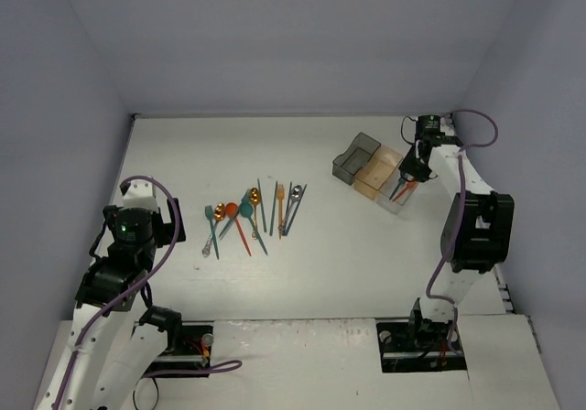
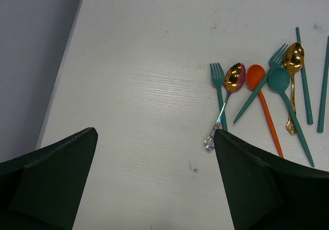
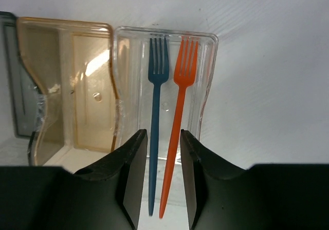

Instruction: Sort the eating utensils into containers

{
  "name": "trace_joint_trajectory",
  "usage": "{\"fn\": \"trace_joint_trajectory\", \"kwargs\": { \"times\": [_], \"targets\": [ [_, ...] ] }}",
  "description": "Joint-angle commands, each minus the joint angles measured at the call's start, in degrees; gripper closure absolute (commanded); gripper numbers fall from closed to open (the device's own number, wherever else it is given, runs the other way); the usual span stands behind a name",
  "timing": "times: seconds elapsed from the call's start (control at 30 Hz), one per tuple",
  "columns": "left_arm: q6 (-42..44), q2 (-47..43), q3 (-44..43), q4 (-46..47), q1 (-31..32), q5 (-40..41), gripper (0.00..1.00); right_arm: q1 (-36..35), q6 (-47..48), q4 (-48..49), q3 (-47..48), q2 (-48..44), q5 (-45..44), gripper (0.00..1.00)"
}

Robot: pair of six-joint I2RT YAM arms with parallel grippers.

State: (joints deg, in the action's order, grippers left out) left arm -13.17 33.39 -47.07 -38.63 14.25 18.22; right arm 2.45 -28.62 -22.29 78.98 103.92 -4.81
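Note:
Loose eating utensils (image 1: 252, 213) lie in a spread left of the table's middle. The left wrist view shows a teal fork (image 2: 219, 94), a gold spoon (image 2: 234, 78), an orange spoon (image 2: 255, 76) and a teal spoon (image 2: 280, 81). My left gripper (image 2: 155, 133) is wide open and empty above bare table left of them. The containers stand in a row: dark grey (image 1: 355, 156), orange-tan (image 1: 377, 172), clear (image 1: 396, 198). My right gripper (image 3: 163, 137) is over the clear bin's (image 3: 208, 86) far end. A blue fork (image 3: 156, 96) and an orange fork (image 3: 180, 96) lie in it, handles between my parted jaws, untouched.
The orange-tan bin (image 3: 61, 86) beside the clear one holds no utensils, and all of the dark grey bin (image 3: 10, 76) shows in the top view. Grey walls close in the table on three sides. The right arm (image 1: 472, 227) reaches along the right wall.

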Motion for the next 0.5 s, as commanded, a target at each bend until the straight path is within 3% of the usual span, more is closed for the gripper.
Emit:
{"fn": "trace_joint_trajectory", "kwargs": {
  "times": [0.0,0.23,0.47],
  "targets": [
    [-0.7,1.1,-0.7,3.6,0.2,0.0,0.05,-8.3,4.0,-0.1,3.6,-8.8,-4.8,0.71],
    [-0.8,1.1,-0.7,3.6,0.3,0.1,0.05,-27.1,3.6,0.6,3.9,-10.6,-9.5,0.7],
    [-0.8,0.9,-0.7,3.6,0.3,0.2,0.05,-40.2,-1.4,6.7,5.1,-4.4,-10.1,0.71]
  ]
}}
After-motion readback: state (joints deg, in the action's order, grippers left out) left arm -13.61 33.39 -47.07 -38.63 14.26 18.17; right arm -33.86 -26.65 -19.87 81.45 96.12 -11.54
